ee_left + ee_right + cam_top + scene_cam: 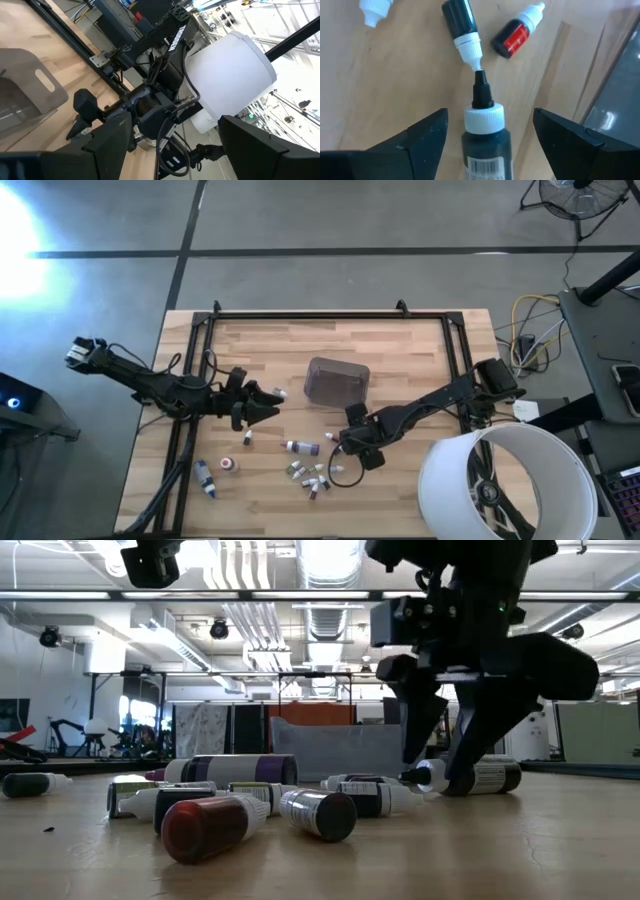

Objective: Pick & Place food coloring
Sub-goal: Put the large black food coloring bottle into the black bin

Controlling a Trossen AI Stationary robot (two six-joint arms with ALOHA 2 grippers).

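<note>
So my right gripper [490, 132] is wide open, holding nothing, straddling a dark bottle [485, 135] lying lengthwise between the fingers right of the bottle cluster; left arm's farther off.

Beyond my wooden table [400, 350] I see grey concrete floor [330, 220] crossed by dark lines, a fan [575, 195] in one corner, and exposed ceiling ducts [245, 615] under bright strip lights [330, 555].

Table [400, 350]: pale wood planks, matt, visible grain; black metal frame [330, 314] round it. Bottles [485, 142]: glossy smooth plastic, white caps, paper barcode label on the nearest. Tub [336, 381] upper centre: grey translucent plastic; fingers [420, 137] matt black.
</note>
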